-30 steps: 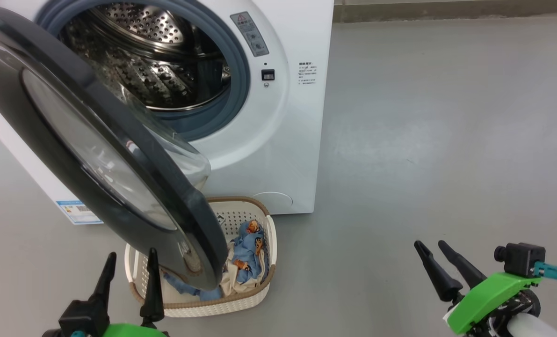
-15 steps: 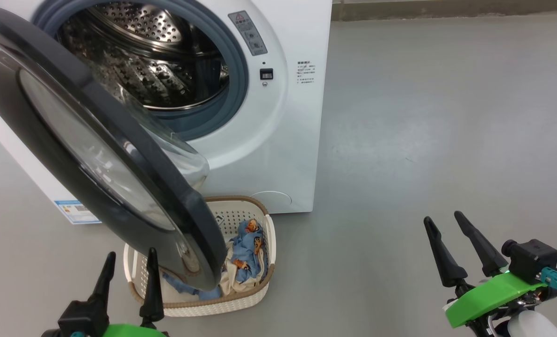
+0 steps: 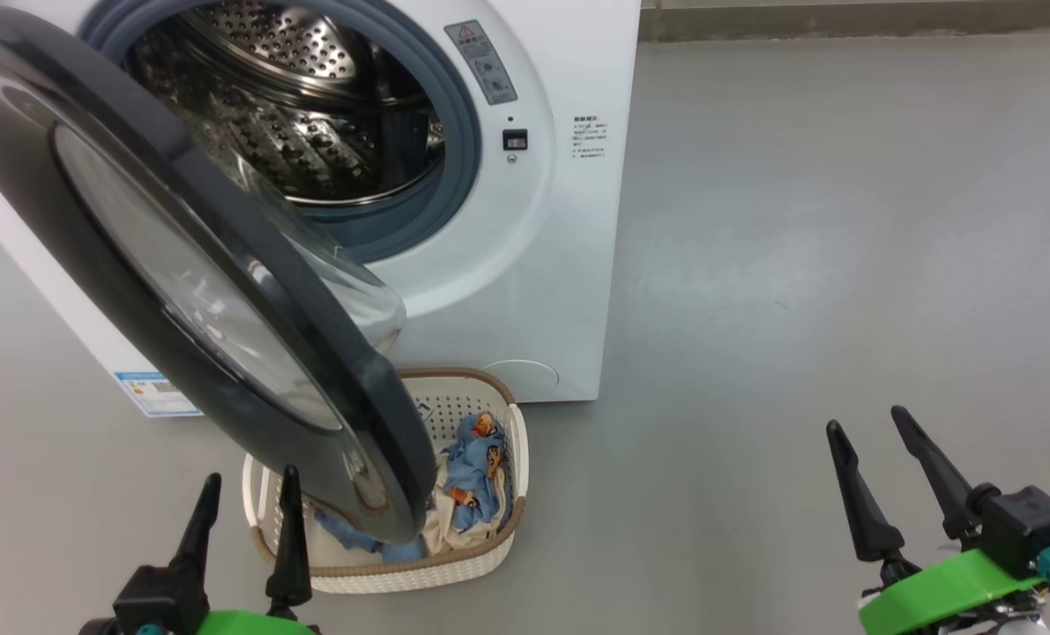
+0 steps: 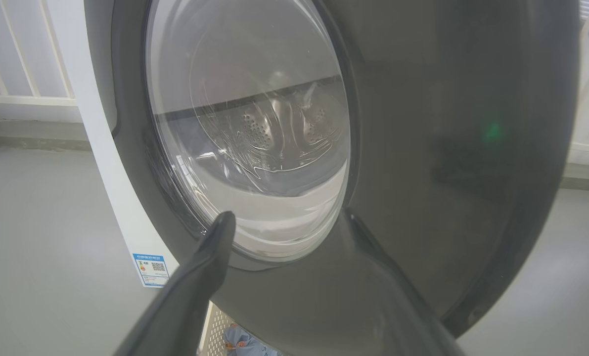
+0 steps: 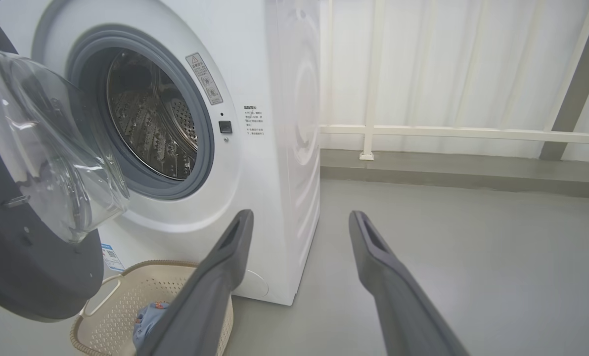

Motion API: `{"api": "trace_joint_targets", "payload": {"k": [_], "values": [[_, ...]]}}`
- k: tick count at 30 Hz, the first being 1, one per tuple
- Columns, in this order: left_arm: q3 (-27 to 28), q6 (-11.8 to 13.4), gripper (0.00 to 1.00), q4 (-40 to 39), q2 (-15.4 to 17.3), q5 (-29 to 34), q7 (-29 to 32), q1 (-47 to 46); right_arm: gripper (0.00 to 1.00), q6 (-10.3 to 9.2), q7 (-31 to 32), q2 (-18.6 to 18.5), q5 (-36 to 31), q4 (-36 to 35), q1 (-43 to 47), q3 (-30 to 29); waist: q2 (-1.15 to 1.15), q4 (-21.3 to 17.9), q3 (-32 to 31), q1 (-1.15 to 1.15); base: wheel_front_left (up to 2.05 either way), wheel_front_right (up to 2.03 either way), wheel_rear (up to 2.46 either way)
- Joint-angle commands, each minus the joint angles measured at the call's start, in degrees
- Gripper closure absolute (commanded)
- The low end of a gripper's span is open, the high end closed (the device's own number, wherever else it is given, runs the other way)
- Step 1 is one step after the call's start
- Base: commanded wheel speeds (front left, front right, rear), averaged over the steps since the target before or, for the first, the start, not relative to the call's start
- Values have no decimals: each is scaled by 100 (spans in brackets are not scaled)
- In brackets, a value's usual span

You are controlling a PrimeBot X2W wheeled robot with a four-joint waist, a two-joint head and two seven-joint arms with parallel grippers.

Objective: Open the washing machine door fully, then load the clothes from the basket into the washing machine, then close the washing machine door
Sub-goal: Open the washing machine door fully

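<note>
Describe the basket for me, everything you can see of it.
The basket is small, rectangular, cream plastic with perforated walls, a brown rim and white side handles. It stands upright on the grey floor close in front of the washing machine, under the open washing machine door, whose lower edge hides its middle in the head view. Inside lie the clothes: light blue fabric with orange prints over cream cloth. Apart from those and the floor, I see nothing touching it.
</note>
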Motion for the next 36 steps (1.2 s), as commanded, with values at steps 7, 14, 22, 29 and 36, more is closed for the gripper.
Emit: {"api": "trace_joint_targets", "payload": {"k": [7,14,22,29,36], "values": [[174,38,0,-190,58,1,-37,-39,0,25,-70,14,-205,-92,118,-71,0,65,3,0,0,0,0],[193,47,0,-204,58,3,-37,-41,0,25,-70,43,-249,-81,134,-122,0,86,20,0,0,0,0],[232,63,100,-683,58,-58,-37,-98,0,25,-70,78,-291,-112,131,-175,0,129,-2,0,0,0,0],[67,294,100,-2082,58,226,-37,-131,0,25,-70,77,-333,-138,129,-196,0,157,-10,0,0,0,0],[-726,421,100,-3349,58,267,-37,-81,0,25,-70,72,-346,-183,90,-160,0,114,14,0,0,0,0]]}}
